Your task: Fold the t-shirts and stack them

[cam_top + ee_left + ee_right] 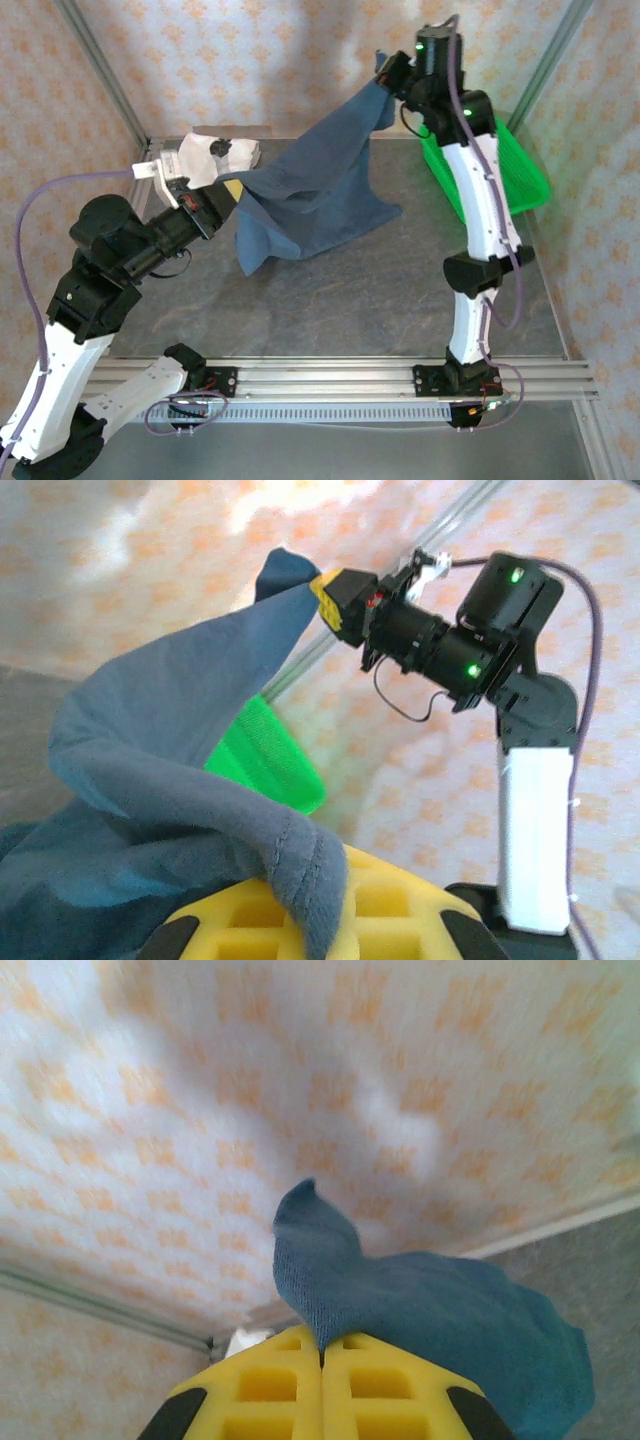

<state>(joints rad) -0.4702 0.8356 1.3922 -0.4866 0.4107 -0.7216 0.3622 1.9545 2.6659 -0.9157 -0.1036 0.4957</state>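
Left tool (320, 910) and right tool (321, 1365) both pinch one navy t-shirt (310, 190); one white t-shirt (212, 152), one green basket (520, 165) nearby.

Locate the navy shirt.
Top view, centre-back: the navy shirt hangs between the raised right gripper and the left gripper, with the green basket to its right.

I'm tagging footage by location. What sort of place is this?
Probably a lab test booth, not a home: robot arms bolted to aluminium rails, metal frame posts at the corners, patterned wall panels boxing in a grey table.
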